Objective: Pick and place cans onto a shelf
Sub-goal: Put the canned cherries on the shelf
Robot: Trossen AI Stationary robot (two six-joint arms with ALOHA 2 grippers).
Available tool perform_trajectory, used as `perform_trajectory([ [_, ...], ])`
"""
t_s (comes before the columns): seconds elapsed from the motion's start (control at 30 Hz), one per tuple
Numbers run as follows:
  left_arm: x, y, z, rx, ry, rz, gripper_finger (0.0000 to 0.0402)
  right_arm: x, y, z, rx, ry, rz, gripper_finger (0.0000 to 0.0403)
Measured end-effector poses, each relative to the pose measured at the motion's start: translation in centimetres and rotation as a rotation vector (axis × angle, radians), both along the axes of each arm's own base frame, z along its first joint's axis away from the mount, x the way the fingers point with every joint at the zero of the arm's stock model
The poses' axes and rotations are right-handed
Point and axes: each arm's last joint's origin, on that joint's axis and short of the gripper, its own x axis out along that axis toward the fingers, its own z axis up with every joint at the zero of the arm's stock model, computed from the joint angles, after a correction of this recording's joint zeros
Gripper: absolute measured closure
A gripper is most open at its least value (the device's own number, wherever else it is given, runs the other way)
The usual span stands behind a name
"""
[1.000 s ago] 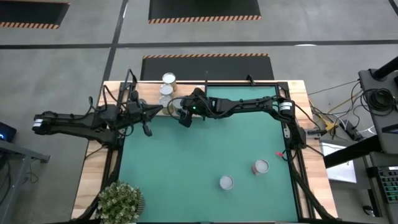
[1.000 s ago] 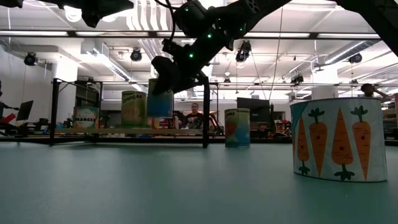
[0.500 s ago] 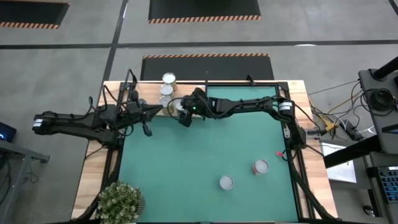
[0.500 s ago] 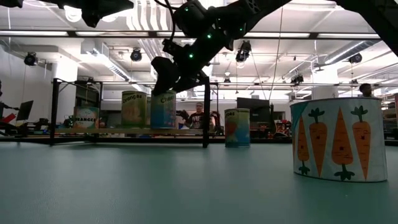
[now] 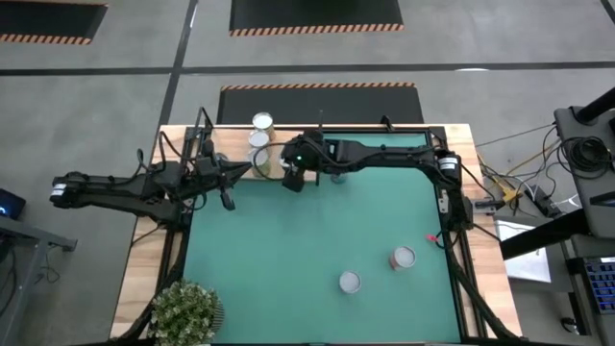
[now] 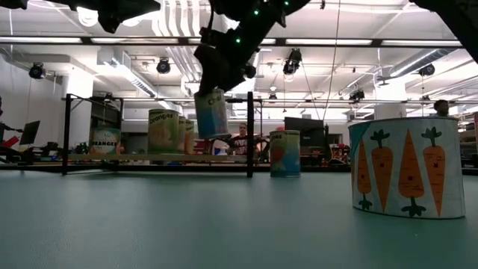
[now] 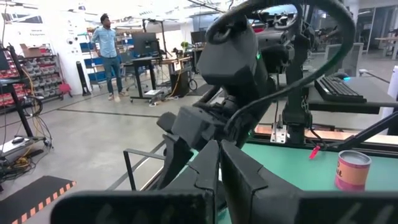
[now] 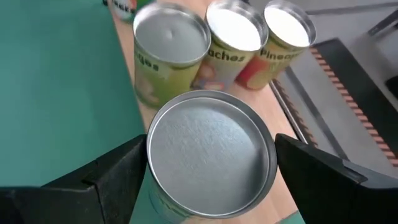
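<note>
Clamped on a can (image 8: 208,155), my right end effector (image 6: 216,75) is holding it lifted at the far left part of the desk (image 5: 317,259), over the edge of the shelf (image 8: 292,140); in the low view the can is hanging tilted, clear of the board (image 6: 160,158). On the shelf just beyond it, three cans are standing upright in a close row: a green-sided one (image 8: 168,46), one reading "eaches" (image 8: 231,37) and one reading "Pineapp" (image 8: 283,34). My left end effector (image 7: 217,165) is waiting beside the shelf's left side with its fingers closed together and nothing in them. Two more cans are standing on the green mat near the front, one with a silvery top (image 5: 350,282) and a pinkish one (image 5: 403,258), well apart from the shelf. As I am judging it, the risk is in the setting down: the tilt could land the can on its rim and tip it, or it could knock the green can, since the gap looks small; a placement too near the shelf's edge could let it roll off. In the low view, one shelf can is reading "ORANGES" (image 6: 103,140), and a can close to that camera is showing printed carrots (image 6: 403,166).
</note>
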Motion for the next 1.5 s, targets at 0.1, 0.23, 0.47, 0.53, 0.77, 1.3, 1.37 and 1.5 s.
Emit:
perform_trajectory([
  [0.1, 0.0, 0.0, 0.0, 0.000, -0.001, 0.000, 0.0402, 0.1, 0.0, 0.5, 0.006, -0.027, -0.010, 0.0076],
  [0.23, 0.0, 0.0, 0.0, 0.000, -0.003, 0.000, 0.0402, 0.4, -0.1, -0.3, 0.013, -0.083, -0.024, 0.0076],
  [0.47, 0.0, 0.0, 0.1, 0.000, -0.005, 0.000, 0.0402, 0.5, -0.3, -3.1, 0.021, -0.176, -0.101, 0.0076],
  [0.53, 0.0, 0.0, 0.1, 0.000, -0.005, 0.000, 0.0402, 0.4, -0.4, -3.6, 0.006, -0.163, -0.118, 0.0076],
  [0.77, -0.1, 0.0, 0.1, 0.000, -0.008, 0.000, 0.0402, 0.5, -0.4, -4.4, -0.017, -0.176, -0.106, 0.0068],
  [1.3, -0.1, 0.0, 0.1, 0.003, -0.004, 0.001, 0.0402, 0.1, -0.3, -0.1, -0.066, -0.168, -0.034, 0.0040],
  [1.37, 0.0, 0.0, 0.1, 0.004, -0.003, 0.001, 0.0402, -0.1, -0.3, 1.3, -0.075, -0.122, 0.021, 0.0047],
  [1.5, -0.1, 0.0, 0.1, 0.004, -0.006, 0.000, 0.0402, -0.4, -1.5, 3.1, -0.016, -0.064, 0.126, 0.0088],
])
